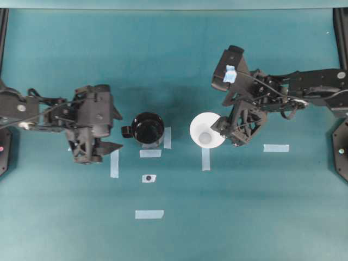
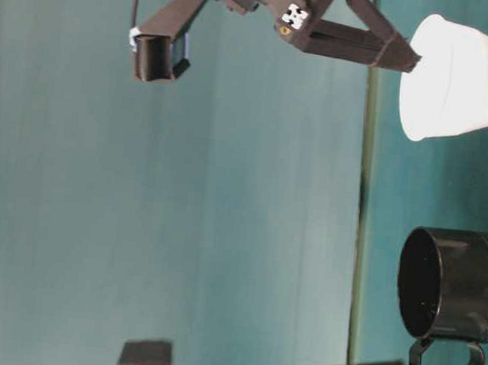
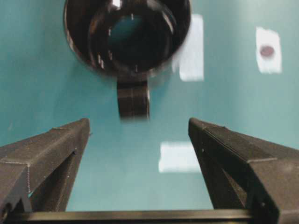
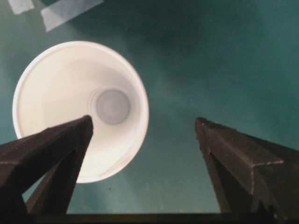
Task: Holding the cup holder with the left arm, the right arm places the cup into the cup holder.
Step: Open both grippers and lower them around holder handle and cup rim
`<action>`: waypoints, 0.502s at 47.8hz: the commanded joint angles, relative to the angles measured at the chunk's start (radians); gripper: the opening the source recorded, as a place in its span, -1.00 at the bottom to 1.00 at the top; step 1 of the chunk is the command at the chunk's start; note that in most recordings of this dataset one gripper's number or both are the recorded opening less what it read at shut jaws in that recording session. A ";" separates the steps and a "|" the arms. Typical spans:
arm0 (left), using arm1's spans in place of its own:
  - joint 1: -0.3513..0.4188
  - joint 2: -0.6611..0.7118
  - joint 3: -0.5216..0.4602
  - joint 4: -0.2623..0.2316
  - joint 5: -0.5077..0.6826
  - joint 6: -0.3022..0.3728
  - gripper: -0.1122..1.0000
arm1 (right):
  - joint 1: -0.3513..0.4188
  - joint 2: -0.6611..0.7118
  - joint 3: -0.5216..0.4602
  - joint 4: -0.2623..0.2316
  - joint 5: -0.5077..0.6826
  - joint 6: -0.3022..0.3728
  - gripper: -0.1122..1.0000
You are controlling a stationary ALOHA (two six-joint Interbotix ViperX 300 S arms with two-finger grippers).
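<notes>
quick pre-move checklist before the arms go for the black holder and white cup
1. Left gripper open, empty: ok.
2. Right gripper open, empty: ok.
3. Glossy black round cup holder upright on the teal table, handle stub toward the left gripper: ok.
4. Plain white cone-shaped cup upright, rim up: ok.
5. Left gripper around the cup holder: not ok, the cup holder sits ahead of its fingers.
6. Cup centred between the right fingers: not ok, one finger overlaps its rim.
</notes>
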 commanded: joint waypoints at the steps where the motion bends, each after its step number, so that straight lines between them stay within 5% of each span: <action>1: 0.000 0.020 -0.038 0.003 -0.018 -0.006 0.93 | -0.003 -0.002 -0.031 0.000 -0.006 0.005 0.99; 24: 0.012 0.074 -0.055 0.003 -0.061 -0.017 0.93 | -0.005 0.058 -0.058 0.000 -0.006 0.002 0.99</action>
